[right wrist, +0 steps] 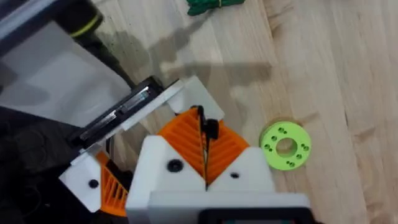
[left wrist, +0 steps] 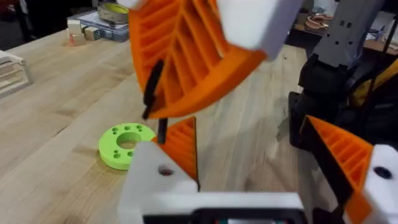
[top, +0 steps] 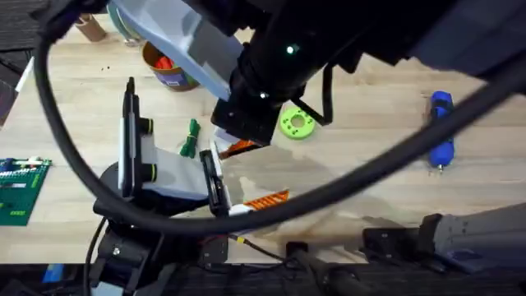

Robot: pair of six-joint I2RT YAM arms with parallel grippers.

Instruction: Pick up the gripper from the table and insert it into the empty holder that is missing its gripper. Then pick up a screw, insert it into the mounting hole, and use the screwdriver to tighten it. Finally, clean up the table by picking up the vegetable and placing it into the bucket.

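1. The right arm reaches across the middle, large and dark under the overhead camera, with its end effector poised directly over the left end effector.
2. The right end effector has its orange ribbed pads pressed together, pinching a thin black screw that stands upright between them.
3. In the left wrist view the right end effector hangs tilted, and the screw points down toward the holder, just above its mounting hole. Whether the tip touches cannot be told.
4. The left end effector is spread wide and grips nothing. The gripper stands upright, seated against the white holder.
5. The screwdriver lies on the tabletop far to the right, well apart from both arms.
6. The vegetable lies on the tabletop just beside the left arm, between it and the bucket.
7. The bucket stands at the far side, partly covered by the right arm, with something orange inside.
8. A green disc lies flat near the right end effector.
9. A green circuit board sits at the left edge.
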